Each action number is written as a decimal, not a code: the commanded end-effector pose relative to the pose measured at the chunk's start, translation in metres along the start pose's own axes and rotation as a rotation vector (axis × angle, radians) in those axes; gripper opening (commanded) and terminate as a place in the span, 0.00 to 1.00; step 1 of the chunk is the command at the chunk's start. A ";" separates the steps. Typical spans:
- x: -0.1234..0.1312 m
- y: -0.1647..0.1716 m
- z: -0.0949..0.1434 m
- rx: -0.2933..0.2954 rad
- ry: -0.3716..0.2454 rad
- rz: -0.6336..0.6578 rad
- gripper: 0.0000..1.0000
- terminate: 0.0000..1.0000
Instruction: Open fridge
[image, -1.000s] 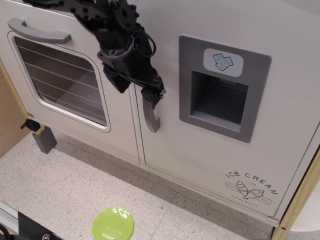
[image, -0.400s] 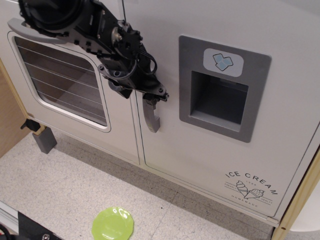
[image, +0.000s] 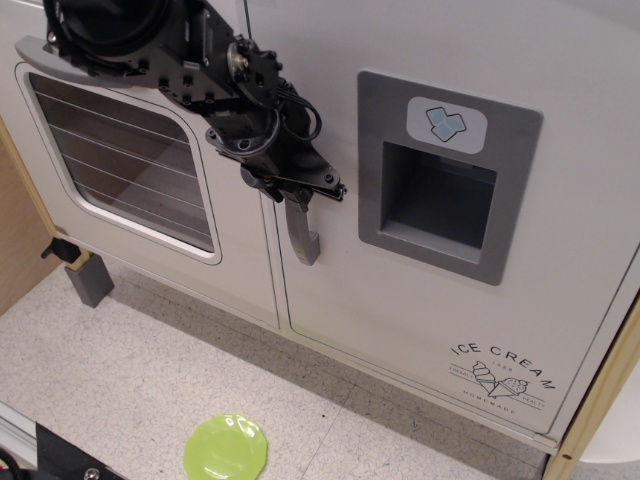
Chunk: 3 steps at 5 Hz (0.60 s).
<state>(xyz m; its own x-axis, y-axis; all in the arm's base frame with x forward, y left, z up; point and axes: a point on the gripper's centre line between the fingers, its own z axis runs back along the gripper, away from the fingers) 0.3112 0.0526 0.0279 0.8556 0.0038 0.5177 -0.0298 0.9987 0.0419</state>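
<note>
The fridge (image: 430, 190) door, right of the oven door (image: 120, 150), is still shut, but within 1 second the gripper (image: 300, 192) has rotated and clamped onto its vertical grey handle (image: 302, 230), likely ready to pull.
</note>
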 end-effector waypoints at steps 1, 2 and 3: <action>-0.008 -0.001 0.038 -0.054 -0.012 -0.027 0.00 0.00; -0.025 0.000 0.050 -0.075 0.035 -0.035 0.00 0.00; -0.030 -0.004 0.065 -0.077 0.119 -0.007 1.00 0.00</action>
<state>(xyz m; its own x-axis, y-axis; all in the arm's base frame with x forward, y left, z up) 0.2401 0.0437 0.0547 0.9258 0.0111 0.3780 0.0050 0.9991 -0.0417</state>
